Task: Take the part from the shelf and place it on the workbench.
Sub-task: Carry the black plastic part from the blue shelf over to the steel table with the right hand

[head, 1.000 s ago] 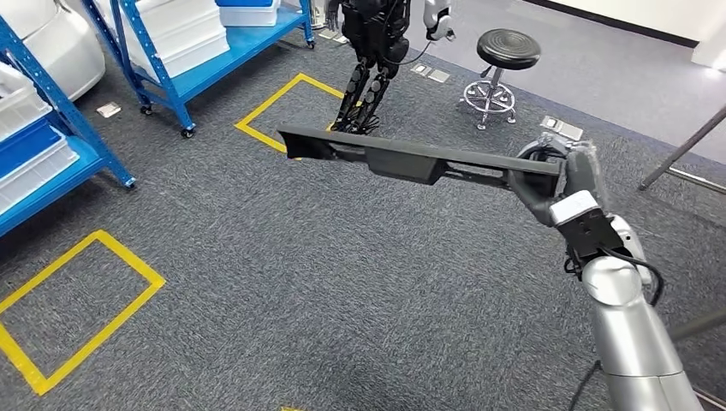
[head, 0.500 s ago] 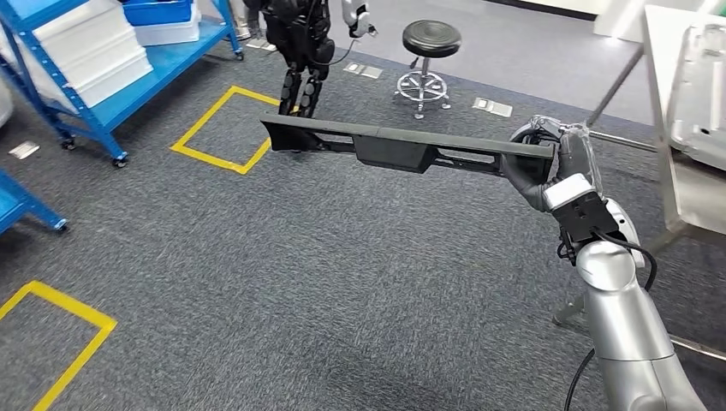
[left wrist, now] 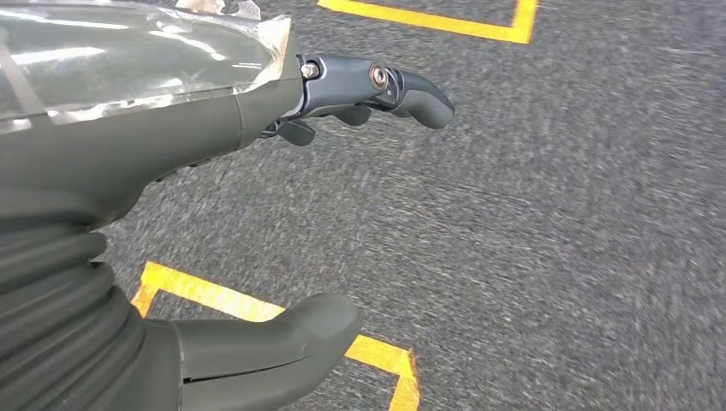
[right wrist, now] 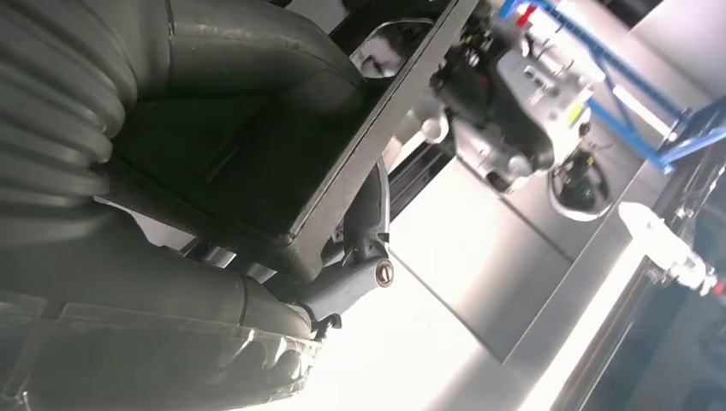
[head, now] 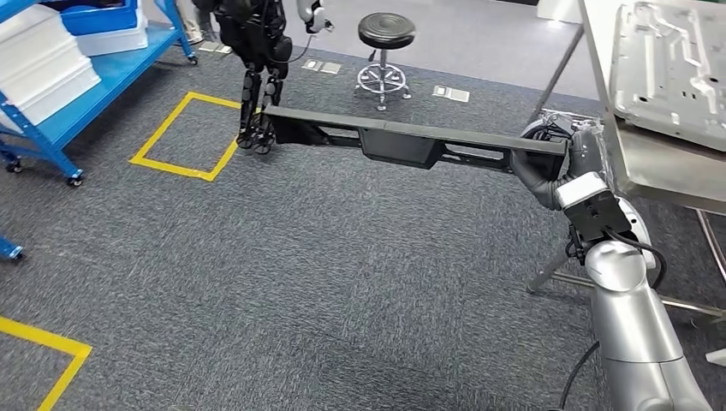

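Nearest, the right robot hand (head: 548,163) on its silver arm is clamped around one end of a long, dark, bar-shaped part (head: 402,141), holding it roughly level above the grey carpet so that it reaches out toward the left; the left robot hand (left wrist: 257,214) hangs over the carpet with thumb and fingers apart, holding nothing. Just to the right of the gripped end stands the metal surface (head: 659,163), carrying a grey moulded panel (head: 672,64). Farther off are a yellow taped floor square (head: 184,133), a black humanoid robot (head: 257,60) standing at the part's far tip, a black stool (head: 385,51) and blue shelving (head: 60,103) with white bins.
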`<action>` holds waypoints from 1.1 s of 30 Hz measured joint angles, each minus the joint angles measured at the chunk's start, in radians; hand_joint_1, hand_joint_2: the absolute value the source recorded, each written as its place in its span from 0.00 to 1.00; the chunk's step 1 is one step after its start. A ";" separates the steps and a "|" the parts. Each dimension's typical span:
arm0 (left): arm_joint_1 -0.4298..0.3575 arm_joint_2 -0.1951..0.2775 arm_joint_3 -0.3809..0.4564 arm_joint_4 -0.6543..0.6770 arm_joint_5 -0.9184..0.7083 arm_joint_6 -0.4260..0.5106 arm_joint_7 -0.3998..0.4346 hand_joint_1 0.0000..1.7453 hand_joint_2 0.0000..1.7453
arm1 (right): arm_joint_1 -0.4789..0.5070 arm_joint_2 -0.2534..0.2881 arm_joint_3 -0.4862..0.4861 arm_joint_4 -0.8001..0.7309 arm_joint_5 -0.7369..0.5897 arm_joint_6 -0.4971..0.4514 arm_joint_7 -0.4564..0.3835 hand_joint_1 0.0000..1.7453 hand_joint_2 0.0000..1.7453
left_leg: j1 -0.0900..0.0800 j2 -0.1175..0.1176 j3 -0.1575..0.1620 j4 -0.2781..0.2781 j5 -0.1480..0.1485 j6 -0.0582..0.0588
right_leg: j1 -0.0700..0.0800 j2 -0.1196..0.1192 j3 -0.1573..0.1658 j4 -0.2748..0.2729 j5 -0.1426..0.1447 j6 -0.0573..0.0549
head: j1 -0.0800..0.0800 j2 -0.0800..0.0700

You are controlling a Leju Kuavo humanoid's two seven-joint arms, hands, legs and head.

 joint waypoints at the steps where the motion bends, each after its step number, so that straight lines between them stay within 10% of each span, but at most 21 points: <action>1: 0.000 0.000 0.000 0.000 0.000 0.000 0.000 0.00 1.00 | 0.001 0.000 -0.002 -0.003 0.000 -0.001 0.000 1.00 1.00 | -0.003 0.008 0.001 0.002 -0.003 -0.005 | 0.003 -0.012 0.025 -0.045 0.012 -0.005 | -0.001 0.000; 5: -0.003 -0.001 0.000 0.000 -0.004 -0.003 0.000 0.00 1.00 | 0.017 -0.002 -0.013 -0.017 0.001 -0.003 0.003 1.00 1.00 | -0.004 0.028 0.002 0.008 -0.013 -0.023 | 0.007 0.017 0.030 -0.068 0.024 -0.035 | -0.006 0.000; 9: -0.004 -0.001 0.000 0.000 -0.004 -0.006 0.001 0.00 1.00 | 0.026 -0.006 -0.019 -0.029 0.000 -0.004 0.003 1.00 1.00 | 0.003 -0.069 -0.074 0.176 -0.117 -0.038 | 0.001 0.057 0.030 -0.070 0.031 -0.056 | -0.013 0.000; 11: -0.001 -0.001 0.000 0.000 -0.001 -0.006 0.002 0.00 1.00 | 0.034 -0.005 -0.020 -0.030 -0.005 -0.002 0.003 1.00 1.00 | 0.003 -0.081 -0.131 0.282 -0.152 -0.034 | 0.005 0.080 0.028 -0.070 0.032 -0.062 | -0.015 0.000; 16: 0.002 0.003 0.001 0.000 0.008 -0.006 -0.002 0.00 1.00 | 0.037 -0.005 -0.020 -0.030 -0.014 0.002 0.001 1.00 1.00 | 0.006 -0.148 -0.034 0.065 -0.015 -0.012 | 0.010 0.142 0.027 -0.065 0.034 -0.060 | -0.016 0.000; 19: 0.002 0.005 0.001 0.000 0.011 -0.005 -0.003 0.00 1.00 | 0.034 -0.005 -0.021 -0.030 -0.015 0.002 0.000 1.00 1.00 | 0.002 -0.149 -0.015 0.021 -0.005 -0.005 | 0.011 0.172 0.015 -0.066 0.042 -0.044 | -0.016 0.000; 22: 0.001 0.004 0.001 0.000 0.012 -0.005 -0.005 0.00 1.00 | 0.032 -0.008 -0.022 -0.030 -0.015 0.002 0.000 1.00 1.00 | 0.002 -0.112 -0.008 -0.001 0.010 0.013 | 0.013 0.120 -0.023 -0.013 0.016 -0.037 | -0.014 0.000; 24: 0.002 0.005 0.001 0.000 0.013 -0.005 -0.006 0.00 1.00 | 0.031 -0.007 -0.021 -0.029 -0.015 0.002 0.000 1.00 1.00 | 0.000 -0.088 -0.008 -0.006 0.014 0.020 | 0.009 0.066 -0.088 0.115 -0.042 -0.041 | -0.009 0.000; 27: 0.003 0.005 0.002 0.000 0.014 -0.005 -0.006 0.00 1.00 | 0.037 -0.005 -0.021 -0.029 -0.015 0.002 0.000 1.00 1.00 | -0.002 -0.051 -0.011 -0.006 0.014 0.019 | 0.001 0.051 -0.138 0.228 -0.076 -0.025 | -0.007 0.000; 30: 0.003 0.005 0.002 0.000 0.017 -0.005 -0.006 0.00 1.00 | 0.037 -0.005 -0.021 -0.028 -0.015 0.002 0.001 1.00 1.00 | -0.004 -0.013 -0.010 -0.003 0.009 0.010 | -0.006 0.006 -0.026 0.037 -0.011 0.000 | -0.004 0.000; 33: 0.003 0.006 0.002 -0.001 0.018 -0.006 -0.012 0.00 1.00 | 0.036 -0.004 -0.021 -0.028 -0.015 0.002 0.001 1.00 1.00 | -0.012 0.013 -0.006 0.003 0.000 -0.008 | 0.007 -0.021 0.032 -0.065 0.016 -0.015 | -0.005 0.000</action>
